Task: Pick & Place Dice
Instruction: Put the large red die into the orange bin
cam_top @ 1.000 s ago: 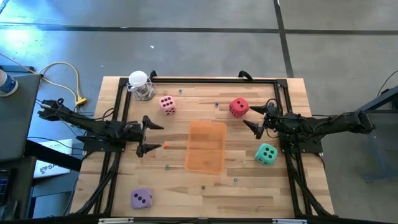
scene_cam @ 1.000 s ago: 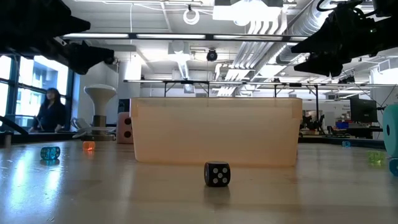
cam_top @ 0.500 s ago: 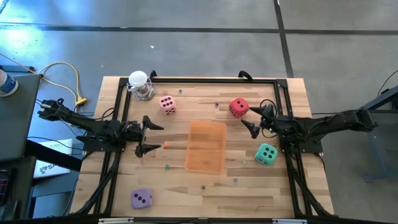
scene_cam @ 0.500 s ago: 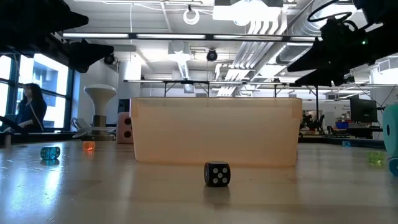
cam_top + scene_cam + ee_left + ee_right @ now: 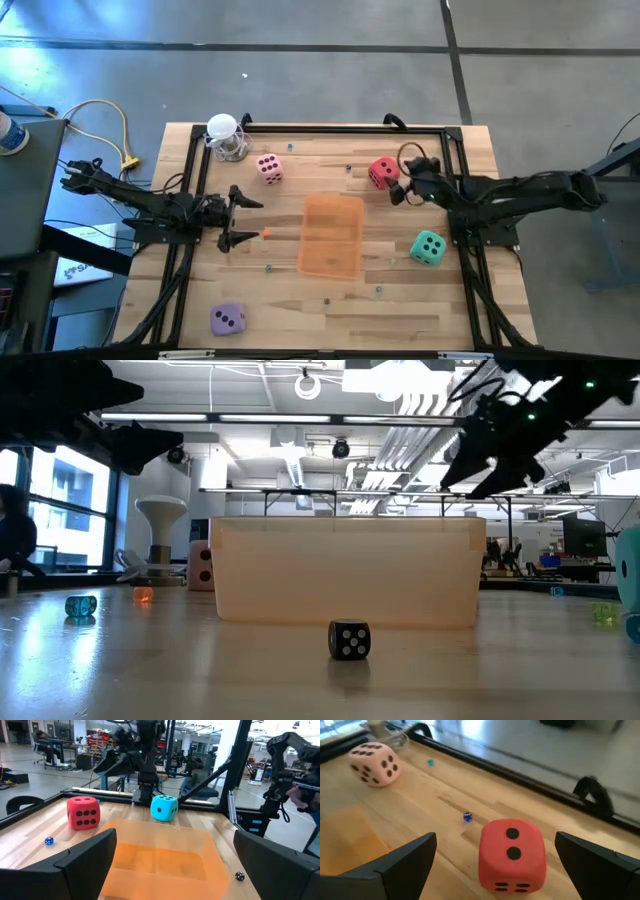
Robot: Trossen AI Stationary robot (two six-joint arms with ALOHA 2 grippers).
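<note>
A wooden tabletop [image 5: 300,310] seen from above, with an arm at each side. The right pincer [image 5: 399,189] hangs wide open and empty just beside the red die [image 5: 383,172], which sits near the far edge; the right wrist view shows the die framed between the two fingers. The left pincer [image 5: 240,219] waits, also open and empty, beside the orange tray [image 5: 332,236] in the middle.

Risks, as a judgement: the die looks soft, so a finger landing on top of it, or an off-centre squeeze, could nudge it away or let it twist out. Tiny dice scattered nearby could be knocked about.

Count: four big dice, namely one red, one pink [image 5: 268,168] at the far left, one teal [image 5: 428,247] near the right arm, and one purple [image 5: 228,319] at the near left corner. One tray. Several tiny dice, too small to count surely.
</note>
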